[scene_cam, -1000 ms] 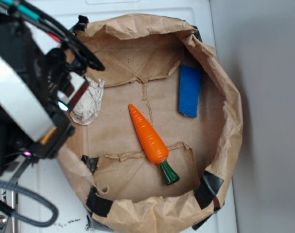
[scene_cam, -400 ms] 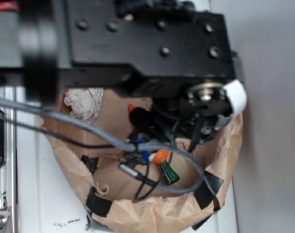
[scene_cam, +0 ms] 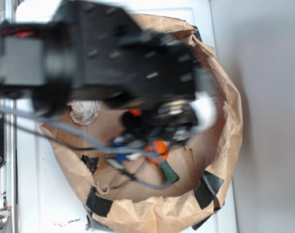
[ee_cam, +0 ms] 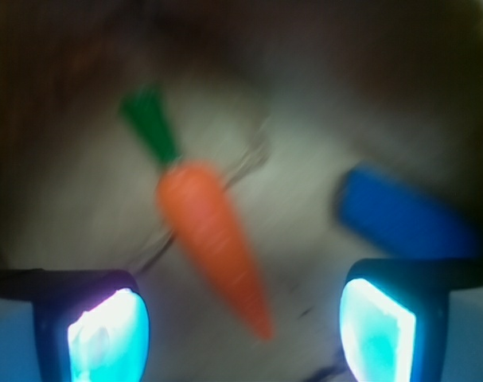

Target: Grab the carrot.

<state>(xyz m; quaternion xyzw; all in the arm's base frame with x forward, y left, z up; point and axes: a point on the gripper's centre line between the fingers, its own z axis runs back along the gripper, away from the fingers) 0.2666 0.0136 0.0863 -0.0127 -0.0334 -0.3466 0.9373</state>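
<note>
The robot's gripper (ee_cam: 241, 326) hangs over the carrot (ee_cam: 211, 239), its two fingers spread wide and holding nothing; the carrot's tip lies between them, its green stem pointing away. A blue sponge (ee_cam: 404, 215) lies nearby. Both rest in a crumpled brown paper bag (scene_cam: 225, 97), beside a white cloth (scene_cam: 86, 110), on a white table (scene_cam: 40, 194).

A glossy orange plastic carrot (ee_cam: 213, 239) with a green stem lies in a crumpled brown paper bag (scene_cam: 225, 126) patched with shiny black tape (scene_cam: 99, 202), beside a wrinkled white cloth (scene_cam: 85, 111) and a matt blue sponge (ee_cam: 404, 219).
</note>
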